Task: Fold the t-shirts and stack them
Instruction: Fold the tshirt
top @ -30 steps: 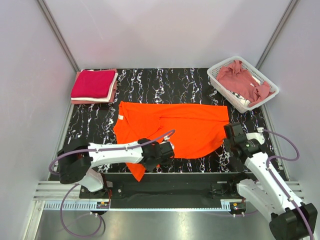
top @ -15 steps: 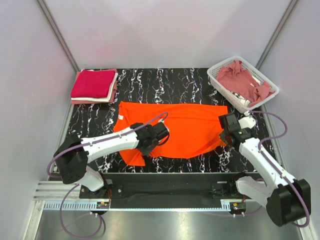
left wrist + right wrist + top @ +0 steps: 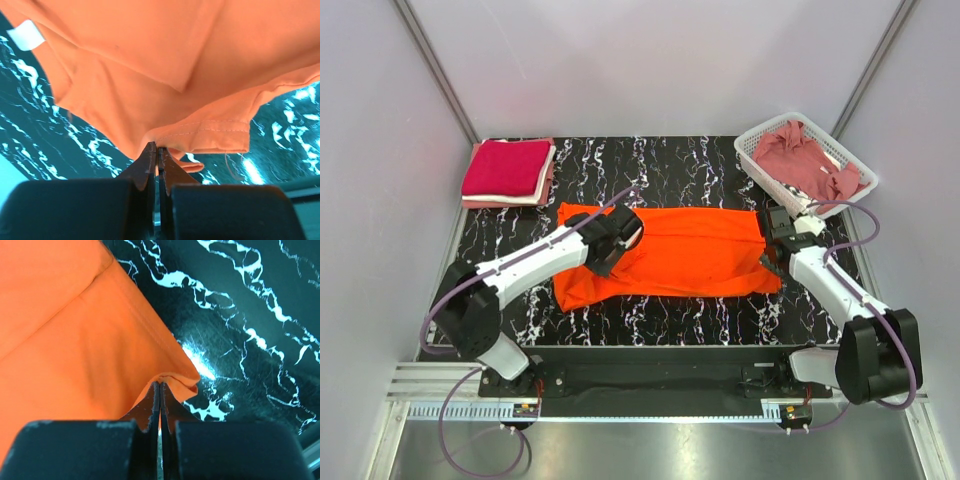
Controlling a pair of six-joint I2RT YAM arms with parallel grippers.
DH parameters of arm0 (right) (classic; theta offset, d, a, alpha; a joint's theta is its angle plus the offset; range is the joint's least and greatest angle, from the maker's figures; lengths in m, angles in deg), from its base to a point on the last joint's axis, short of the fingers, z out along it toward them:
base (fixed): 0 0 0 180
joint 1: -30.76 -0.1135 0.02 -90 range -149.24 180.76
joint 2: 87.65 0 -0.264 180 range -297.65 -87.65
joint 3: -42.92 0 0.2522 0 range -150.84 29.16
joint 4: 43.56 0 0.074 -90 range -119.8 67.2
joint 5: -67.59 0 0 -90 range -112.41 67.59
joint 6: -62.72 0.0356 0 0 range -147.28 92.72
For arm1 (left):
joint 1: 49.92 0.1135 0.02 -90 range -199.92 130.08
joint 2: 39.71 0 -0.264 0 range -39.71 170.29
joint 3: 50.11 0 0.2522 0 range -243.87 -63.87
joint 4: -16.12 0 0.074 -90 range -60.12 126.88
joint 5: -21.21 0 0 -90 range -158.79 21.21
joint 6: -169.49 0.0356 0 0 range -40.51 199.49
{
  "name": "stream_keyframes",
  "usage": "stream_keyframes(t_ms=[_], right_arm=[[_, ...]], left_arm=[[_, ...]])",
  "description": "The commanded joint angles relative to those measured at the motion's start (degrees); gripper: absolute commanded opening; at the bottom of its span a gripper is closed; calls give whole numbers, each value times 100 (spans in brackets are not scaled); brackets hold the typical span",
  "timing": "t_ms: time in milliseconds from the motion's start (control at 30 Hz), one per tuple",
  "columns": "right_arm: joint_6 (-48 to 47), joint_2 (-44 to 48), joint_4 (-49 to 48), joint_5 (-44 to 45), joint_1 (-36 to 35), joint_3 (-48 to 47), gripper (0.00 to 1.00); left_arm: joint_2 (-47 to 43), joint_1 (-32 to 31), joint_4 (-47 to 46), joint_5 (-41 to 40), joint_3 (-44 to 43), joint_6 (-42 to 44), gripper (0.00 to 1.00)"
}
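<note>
The bright orange t-shirt (image 3: 680,260) lies folded in half across the middle of the table. My left gripper (image 3: 616,226) is shut on its hem near the shirt's lower left; in the left wrist view (image 3: 156,146) the orange cloth (image 3: 150,75) is pinched between the tips, with a white label (image 3: 22,35) showing. My right gripper (image 3: 772,236) is shut on the shirt's right corner; in the right wrist view (image 3: 160,384) the orange cloth (image 3: 70,335) bunches at the tips. A folded crimson-magenta t-shirt (image 3: 505,166) tops a stack at the back left. A dusty rose t-shirt (image 3: 805,160) lies crumpled in the basket.
The white lattice basket (image 3: 760,168) stands at the back right corner. The table top (image 3: 670,165) is black marble-patterned. Grey walls close in both sides and the back. A metal rail (image 3: 650,408) runs along the near edge.
Both grippers have carried the shirt's near edge away from me toward the far edge, folding the orange shirt in half lengthwise. The stack and basket have not moved.
</note>
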Motion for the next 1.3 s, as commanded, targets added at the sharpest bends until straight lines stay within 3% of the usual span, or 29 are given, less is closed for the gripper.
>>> stream_keyframes(t_ms=[0,233,400,833,1267], right_arm=[[-383,-118,-163,254,113,-313,0],[-884,-136,-672,-36,183,-436,0],[-1077,-671,-796,-316,535,-533,0],[-1324,-1278,-1147,-757,913,-603,0],[-1464,-1454,-1411,-827,1027,-858,0]], left_arm=[[118,196,-38,-184,-318,349,0],[531,443,-65,-483,-652,717,0],[838,662,-328,-544,-977,947,0],[1604,689,-671,-1458,-1733,1439,0],[2227,935,-865,-1450,-2164,1879,0]])
